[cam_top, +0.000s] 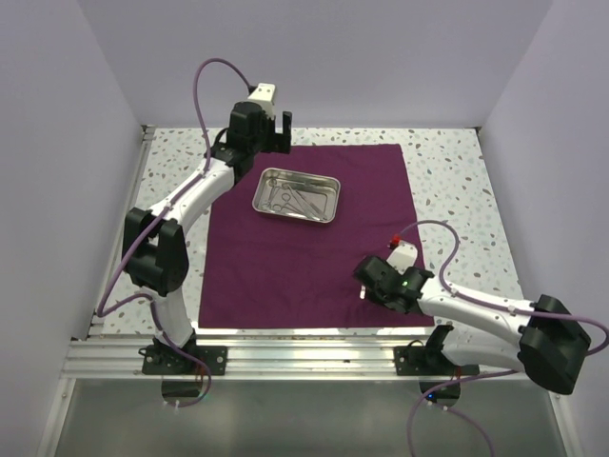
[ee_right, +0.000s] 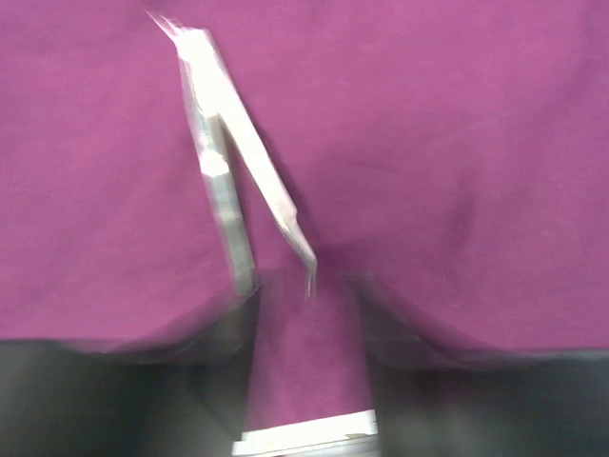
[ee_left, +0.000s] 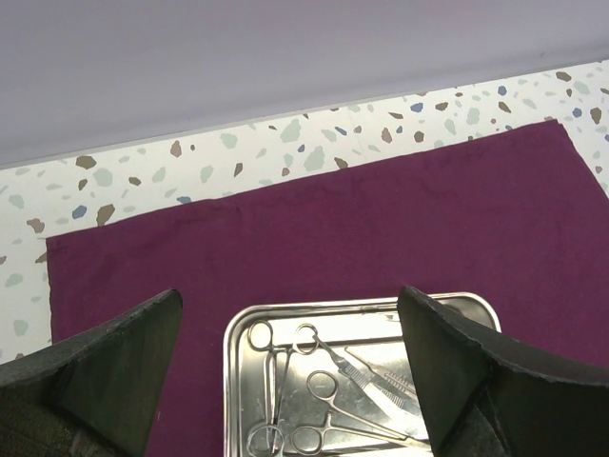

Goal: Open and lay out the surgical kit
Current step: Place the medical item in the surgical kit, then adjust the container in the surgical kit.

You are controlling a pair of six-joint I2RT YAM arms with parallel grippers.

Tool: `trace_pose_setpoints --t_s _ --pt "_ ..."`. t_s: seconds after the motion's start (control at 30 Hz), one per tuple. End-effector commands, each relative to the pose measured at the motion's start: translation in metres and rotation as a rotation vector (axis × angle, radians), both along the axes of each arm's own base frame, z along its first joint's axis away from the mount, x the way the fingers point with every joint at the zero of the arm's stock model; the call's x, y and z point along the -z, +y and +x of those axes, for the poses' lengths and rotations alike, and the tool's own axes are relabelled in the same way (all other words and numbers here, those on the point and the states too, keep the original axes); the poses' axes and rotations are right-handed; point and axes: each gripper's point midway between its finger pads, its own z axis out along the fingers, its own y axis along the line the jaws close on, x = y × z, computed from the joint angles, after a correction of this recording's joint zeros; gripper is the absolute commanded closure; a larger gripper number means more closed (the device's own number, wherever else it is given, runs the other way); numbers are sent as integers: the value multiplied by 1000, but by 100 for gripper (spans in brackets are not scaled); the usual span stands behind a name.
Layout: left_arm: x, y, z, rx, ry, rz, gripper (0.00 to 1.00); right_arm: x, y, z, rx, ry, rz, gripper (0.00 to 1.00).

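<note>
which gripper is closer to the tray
Left. The left gripper hovers just beyond the tray's far edge. The right gripper is well away from it, low over the near right part of the cloth, by the tweezers.

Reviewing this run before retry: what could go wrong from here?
1. Tweezers lie right beside the right tool, view blurred; retreating could drag them.
2. Instruments overlap in the tray by the open left tool; gripping one may lift others.
</note>
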Motion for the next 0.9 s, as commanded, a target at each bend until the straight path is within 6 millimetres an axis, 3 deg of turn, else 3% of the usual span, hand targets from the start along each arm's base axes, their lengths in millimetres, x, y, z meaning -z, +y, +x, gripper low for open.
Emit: trace_pose_setpoints --t_s 0.0,0.1,0.13,0.23,0.33,0.47,0.5,0.53,0.57,0.6,0.63,0.7,0.73,0.77,0.8,0.83,0.87 --pt "-34 -1 -1 -3 -67 -34 1 -27 23 15 -59 -84 85 43" --pt "-32 0 1 -7 -65 -29 1 -36 21 17 -80 -95 63 10" --pt "-31 1 1 -11 -63 -26 1 -40 19 18 -77 -100 48 7" --pt "-30 2 2 -18 -63 -16 1 -61 13 25 -80 -141 -5 5" --pt "-31 4 2 -24 -66 -13 0 -98 12 44 -98 -239 -54 5" --pt "-32 4 2 -22 -68 -12 1 -179 49 92 -187 -444 -59 5" --pt "-32 4 1 -21 -69 -13 0 -183 55 103 -235 -451 -131 2" --pt "-33 4 1 -17 -70 -13 1 -208 72 116 -271 -486 -95 1" --pt "-32 4 1 -19 -68 -11 1 -219 77 133 -280 -502 -87 2" --pt "-33 5 1 -23 -73 -10 1 -224 84 145 -338 -496 -100 2" --pt "-33 5 0 -21 -71 -9 1 -222 117 161 -443 -455 -30 2" --pt "-34 5 0 -19 -75 -11 1 -212 121 195 -516 -391 -39 5" --pt "-34 6 -1 -20 -75 -9 1 -235 131 213 -547 -424 -24 5" --pt "-35 6 -1 -20 -76 -8 1 -191 137 228 -644 -300 -90 6" --pt "-35 7 -2 -21 -77 -7 1 -184 137 239 -672 -276 -126 7" --pt "-38 8 -2 -24 -83 -7 0 -203 141 256 -680 -310 -147 7" --pt "-36 8 -2 -26 -82 -5 1 -163 138 268 -709 -204 -175 7"
